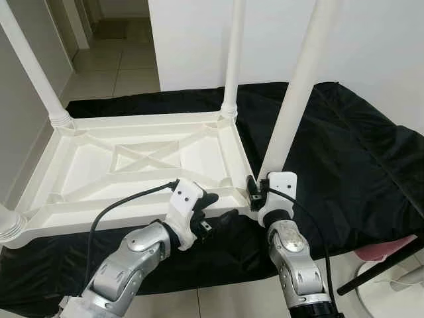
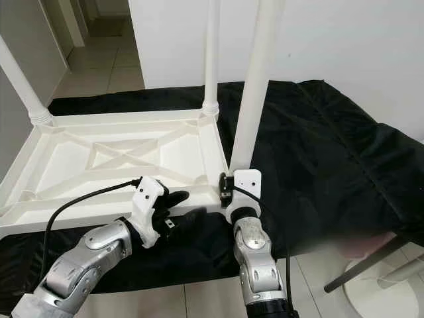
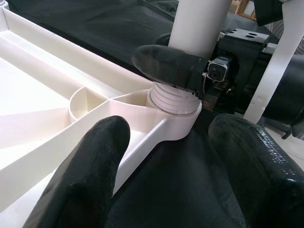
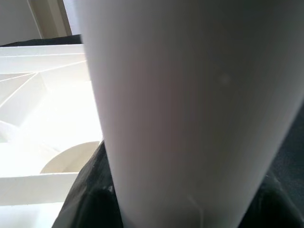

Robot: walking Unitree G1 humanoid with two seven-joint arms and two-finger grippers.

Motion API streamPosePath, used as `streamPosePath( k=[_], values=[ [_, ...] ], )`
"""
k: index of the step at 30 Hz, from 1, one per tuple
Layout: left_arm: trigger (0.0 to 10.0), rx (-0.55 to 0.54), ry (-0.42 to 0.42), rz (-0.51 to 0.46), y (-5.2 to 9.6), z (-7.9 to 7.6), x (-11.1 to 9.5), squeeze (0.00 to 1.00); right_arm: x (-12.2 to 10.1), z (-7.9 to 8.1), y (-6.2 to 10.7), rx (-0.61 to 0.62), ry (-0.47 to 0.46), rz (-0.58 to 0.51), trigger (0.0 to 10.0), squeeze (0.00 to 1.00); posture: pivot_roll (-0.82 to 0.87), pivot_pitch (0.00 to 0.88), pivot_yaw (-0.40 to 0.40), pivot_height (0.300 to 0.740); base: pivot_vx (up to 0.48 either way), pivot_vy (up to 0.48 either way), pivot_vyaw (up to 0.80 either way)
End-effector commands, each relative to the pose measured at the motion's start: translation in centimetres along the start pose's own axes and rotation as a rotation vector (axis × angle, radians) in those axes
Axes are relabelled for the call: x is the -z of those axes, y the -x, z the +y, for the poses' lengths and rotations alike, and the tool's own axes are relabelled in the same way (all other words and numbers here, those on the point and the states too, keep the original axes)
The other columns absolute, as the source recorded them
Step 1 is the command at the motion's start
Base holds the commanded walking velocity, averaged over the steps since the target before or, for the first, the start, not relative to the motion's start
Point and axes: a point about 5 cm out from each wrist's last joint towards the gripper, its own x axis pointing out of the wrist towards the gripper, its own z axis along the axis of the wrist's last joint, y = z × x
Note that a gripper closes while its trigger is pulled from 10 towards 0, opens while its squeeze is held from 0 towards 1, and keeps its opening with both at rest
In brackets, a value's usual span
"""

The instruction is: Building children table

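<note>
The white plastic table (image 1: 132, 159) lies upside down on a black cloth. Its near-right leg (image 1: 298, 86) stands tilted in the corner socket (image 3: 173, 102). My right gripper (image 1: 258, 189) is shut on this leg just above the threaded base; one of its black fingers (image 3: 166, 64) wraps the leg. The leg (image 4: 190, 104) sits very close in the right wrist view. My left gripper (image 1: 215, 209) is open just left of that corner, low over the table's near rim, with nothing between its fingers (image 3: 90, 171).
Other legs stand at the far-right corner (image 1: 233, 53), the far-left corner (image 1: 33, 66) and the near-left corner (image 1: 8, 222). The black cloth (image 1: 344, 146) spreads right to a white wall. A tiled floor and doorway lie beyond. A pink object (image 1: 391, 250) sits low right.
</note>
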Motion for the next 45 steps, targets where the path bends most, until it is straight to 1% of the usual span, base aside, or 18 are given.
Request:
streamPosePath(
  k=[1,2,8,9,10,11,20,23,28,33,34,36,37,39,40,41,42,45],
  values=[
    [10.0,0.09,-0.004,0.005,0.1,-0.5,-0.1,0.0,-0.1,1.6,0.2,-0.015,-0.123,0.008,10.0,0.0,-0.04,0.014,0.018,0.74,0.0,0.0,0.0],
    [10.0,0.086,-0.004,0.003,0.1,-0.4,-0.1,0.0,-0.1,1.8,0.2,-0.022,-0.121,0.007,10.0,1.0,-0.04,0.013,0.014,0.74,0.0,0.0,0.0],
    [10.0,0.083,-0.006,0.003,0.3,-0.5,-0.1,0.0,-0.2,1.1,0.3,-0.027,-0.119,-0.009,10.0,1.0,-0.03,0.013,0.007,0.74,0.0,0.0,0.0],
    [10.0,0.084,-0.008,0.005,0.3,-0.6,-0.1,0.0,-0.3,0.9,0.3,-0.044,-0.123,-0.022,10.0,0.22,-0.03,0.012,0.005,0.74,0.0,0.0,0.0],
    [10.0,0.084,-0.008,0.005,0.3,-0.6,-0.1,0.0,-0.3,0.9,0.3,-0.044,-0.123,-0.022,10.0,0.22,-0.03,0.012,0.005,0.74,0.0,0.0,0.0],
    [10.0,0.085,-0.008,0.006,0.3,-0.6,-0.1,0.0,-0.4,0.7,0.4,-0.054,-0.126,-0.032,10.0,0.0,-0.03,0.012,0.005,0.74,0.0,0.0,0.0],
    [10.0,0.104,-0.011,0.012,0.0,-1.0,0.0,0.0,-0.8,-0.9,0.4,-0.206,-0.108,-0.067,10.0,0.0,-0.04,0.01,0.008,0.74,0.0,0.0,0.0],
    [10.0,0.121,-0.016,0.015,-0.2,-1.2,0.0,0.0,-1.5,-2.8,0.0,-0.381,-0.033,-0.093,10.0,0.0,-0.04,0.008,0.009,0.74,0.0,0.0,0.0],
    [10.0,0.122,-0.018,0.016,-0.3,-1.2,-0.1,0.0,-1.7,-3.4,-0.2,-0.44,-0.011,-0.088,10.0,0.0,-0.04,0.004,0.011,0.74,0.0,0.0,0.0],
    [10.0,0.119,-0.025,0.013,-0.3,-0.9,-0.2,0.0,-1.7,-4.5,-1.1,-0.606,0.074,-0.042,10.0,0.0,-0.03,0.0,0.009,0.74,0.0,0.0,0.0],
    [10.0,0.118,-0.027,0.012,-0.4,-0.9,-0.3,0.0,-1.6,-4.5,-1.3,-0.629,0.092,-0.033,7.9,0.0,-0.03,0.0,0.009,0.74,0.0,0.0,0.0],
    [10.0,0.119,-0.029,0.009,-0.5,-0.9,-0.4,0.0,-1.7,-4.4,-1.8,-0.662,0.115,-0.028,6.9,0.0,-0.03,0.0,0.009,0.74,0.0,0.0,0.0],
    [10.0,0.118,-0.031,0.008,-0.5,-0.8,-0.4,0.0,-1.5,-4.3,-2.0,-0.68,0.126,-0.017,4.5,0.0,-0.03,0.0,0.008,0.74,0.0,0.0,0.0],
    [10.0,0.117,-0.032,0.008,-0.5,-0.8,-0.4,0.0,-1.4,-4.3,-2.2,-0.701,0.128,-0.01,4.5,0.0,-0.03,0.0,0.008,0.74,0.0,0.0,0.0],
    [10.0,0.117,-0.034,0.008,-0.5,-0.8,-0.4,0.0,-1.2,-4.4,-2.3,-0.713,0.13,-0.001,2.8,0.0,-0.03,0.0,0.007,0.74,0.0,0.0,0.0],
    [10.0,0.117,-0.034,0.008,-0.5,-0.8,-0.4,0.0,-1.2,-4.4,-2.3,-0.713,0.13,-0.001,2.8,0.0,-0.03,0.0,0.007,0.74,0.0,0.0,0.0],
    [10.0,0.117,-0.034,0.008,-0.5,-0.9,-0.4,0.0,-1.0,-4.4,-2.3,-0.723,0.131,0.01,0.0,0.0,-0.03,0.0,0.004,0.74,0.0,0.0,0.0],
    [10.0,0.119,-0.033,0.007,-0.5,-0.9,-0.3,0.0,-0.7,-4.5,-2.3,-0.735,0.13,0.022,0.0,0.0,-0.03,0.0,0.004,0.74,0.0,0.0,0.0]
  ],
)
